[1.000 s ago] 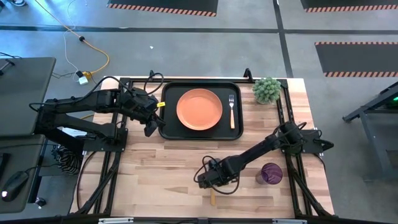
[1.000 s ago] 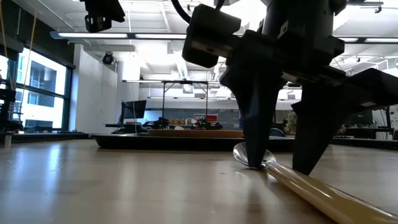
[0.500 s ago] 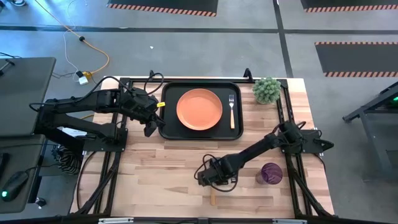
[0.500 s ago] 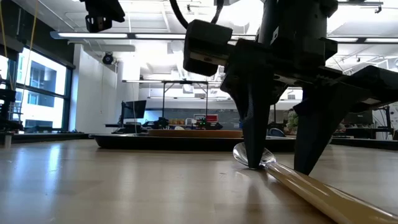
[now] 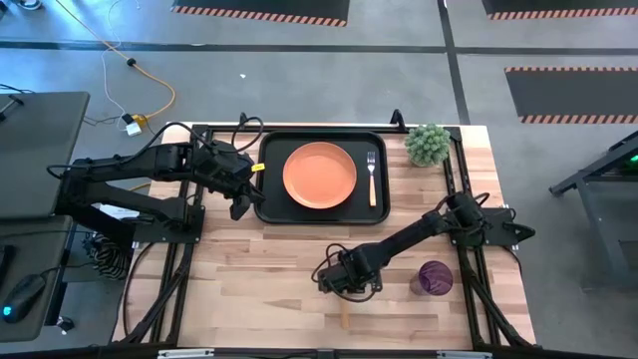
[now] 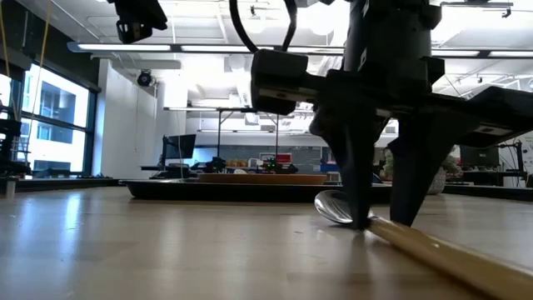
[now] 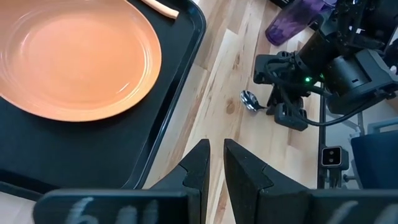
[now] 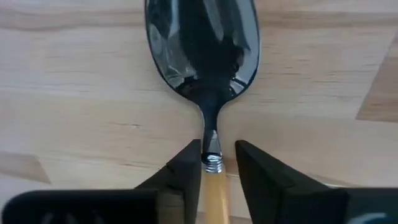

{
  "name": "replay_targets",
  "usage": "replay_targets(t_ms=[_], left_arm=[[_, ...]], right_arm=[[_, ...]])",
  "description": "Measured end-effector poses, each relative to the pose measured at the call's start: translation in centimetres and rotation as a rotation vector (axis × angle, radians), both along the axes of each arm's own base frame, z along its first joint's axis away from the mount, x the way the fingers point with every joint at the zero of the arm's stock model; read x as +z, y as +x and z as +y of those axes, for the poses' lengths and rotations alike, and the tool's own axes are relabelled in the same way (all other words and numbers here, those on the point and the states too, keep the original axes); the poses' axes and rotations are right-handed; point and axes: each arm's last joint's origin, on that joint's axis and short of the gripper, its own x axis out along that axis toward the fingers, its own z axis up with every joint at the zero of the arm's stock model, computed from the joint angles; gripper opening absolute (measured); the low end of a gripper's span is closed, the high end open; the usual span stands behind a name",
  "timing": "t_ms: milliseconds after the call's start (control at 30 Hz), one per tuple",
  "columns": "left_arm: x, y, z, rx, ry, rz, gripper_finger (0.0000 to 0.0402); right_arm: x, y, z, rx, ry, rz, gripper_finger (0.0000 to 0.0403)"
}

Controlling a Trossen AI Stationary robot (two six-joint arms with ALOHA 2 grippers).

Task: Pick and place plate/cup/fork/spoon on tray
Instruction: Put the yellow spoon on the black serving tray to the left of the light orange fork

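The spoon [image 8: 202, 43] lies flat on the wooden table, near the front, with its silver bowl [image 6: 333, 208] toward the tray and its tan handle [image 5: 344, 319] toward the near edge. My right gripper [image 8: 214, 165] points down over it, open by a small gap, one finger on each side of the neck. The orange plate [image 5: 319, 175] and the fork [image 5: 372, 178] lie on the black tray [image 5: 324, 217]. The purple cup [image 5: 435, 277] stands on the table to the right of my right gripper. My left gripper [image 7: 216, 155] hangs raised at the tray's left edge, fingers a narrow gap apart, holding nothing. My right gripper comes from above with its fingers across the spoon, straddling the neck [image 8: 210, 140] where the silver meets the tan handle. One finger [image 8: 186, 165] lies against the neck, while a slit shows between the handle and the other finger. The spoon rests flat on the table.
A green bushy plant [image 5: 428, 145] stands at the table's far right corner. Bare wood lies between the tray and the spoon and across the table's front left.
My right gripper's fingers have drawn closer together around the spoon's neck, and the wrist has rolled a little. The spoon stays on the table, its handle swung slightly.
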Motion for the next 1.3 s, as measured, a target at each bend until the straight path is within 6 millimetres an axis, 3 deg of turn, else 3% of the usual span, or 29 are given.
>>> replay_targets(t_ms=[300, 733, 933, 1300], left_arm=[[0.0, 0.0, 0.01, -0.017, 0.018, -0.002, 0.0037], [0.0, 0.0, 0.0, -0.017, 0.018, -0.002, 0.0037], [0.0, 0.0, 0.0, -0.017, 0.018, -0.002, 0.0037], [0.0, 0.0, 0.0, -0.017, 0.018, -0.002, 0.0037]], right_arm=[[-0.12, -0.54, -0.39, 0.042, -0.034, 0.056, 0.003], [-0.14, -0.38, -0.53, 0.128, -0.016, 0.035, 0.0064], [-0.11, -0.2, -0.88, 0.134, -0.003, 0.033, 0.0013], [0.44, 0.03, -0.77, 0.159, -0.038, 0.032, 0.0006]])
